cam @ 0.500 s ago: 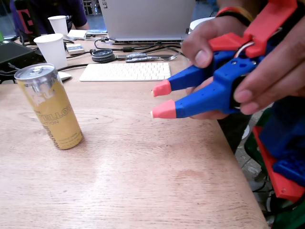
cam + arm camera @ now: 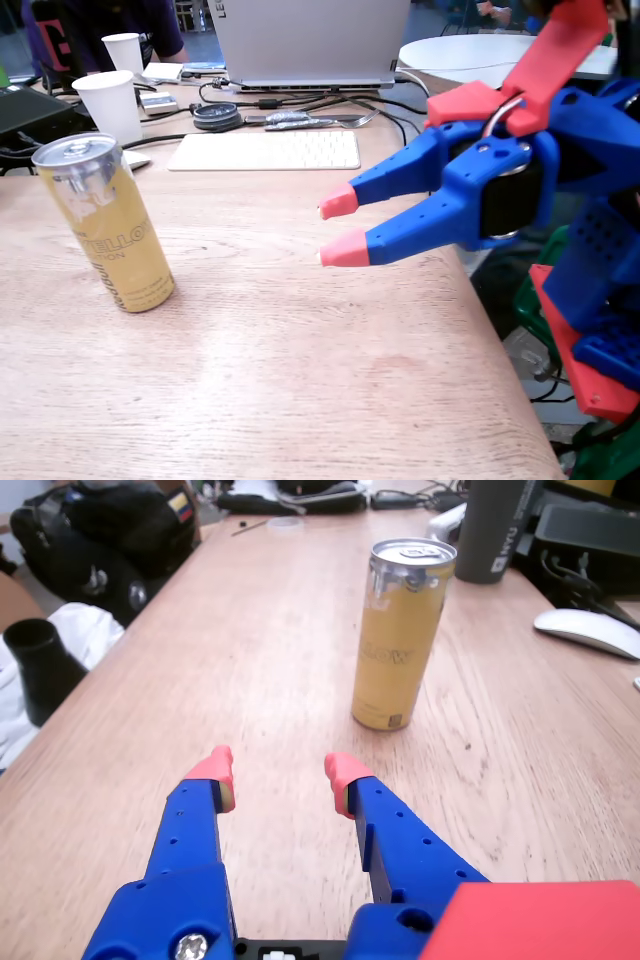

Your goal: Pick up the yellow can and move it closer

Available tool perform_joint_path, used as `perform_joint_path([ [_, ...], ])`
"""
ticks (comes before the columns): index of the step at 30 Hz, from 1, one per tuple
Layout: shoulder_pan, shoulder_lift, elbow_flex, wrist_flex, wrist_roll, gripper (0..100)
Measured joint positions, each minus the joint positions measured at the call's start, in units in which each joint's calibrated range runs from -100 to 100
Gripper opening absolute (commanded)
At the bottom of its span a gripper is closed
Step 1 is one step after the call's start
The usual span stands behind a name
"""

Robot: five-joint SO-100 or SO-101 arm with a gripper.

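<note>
**Q:** Which containers are shown, and how many of each?

**A:** One yellow can [image 2: 103, 222] is seen standing upright on the wooden counter [image 2: 300, 380]; its silver top is sealed, the pull tab lying flat, so its contents cannot be told. Two white paper cups [image 2: 110, 103] are shown behind it in the fixed view, near the far edge; what they hold is hidden from this angle. One dark grey bottle [image 2: 495, 530] is visible beyond the can in the wrist view.

**Q:** Where is the can placed relative to the gripper?

**A:** In the fixed view the can is found at the left, well apart from the gripper [image 2: 340, 226], which is held above the counter at the right. In the wrist view the can [image 2: 400, 635] is seen ahead of the gripper [image 2: 280, 772] and slightly right of it, untouched.

**Q:** How are the jaws set?

**A:** The jaws are held apart, nothing between the two pink fingertips [image 2: 343, 773].

**Q:** What else is counted?

**A:** One white keyboard [image 2: 265, 150], one laptop [image 2: 310, 40] and one white mouse [image 2: 590, 633] are shown.
</note>
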Motion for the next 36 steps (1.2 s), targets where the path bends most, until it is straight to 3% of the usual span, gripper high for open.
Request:
perform_joint_path([
  [27, -1.41, 0.00, 0.00, 0.00, 0.10, 19],
  [31, 1.78, 0.00, 0.00, -0.08, 0.24, 19],
  [36, 14.00, -0.17, 0.00, -0.25, 0.34, 20],
])
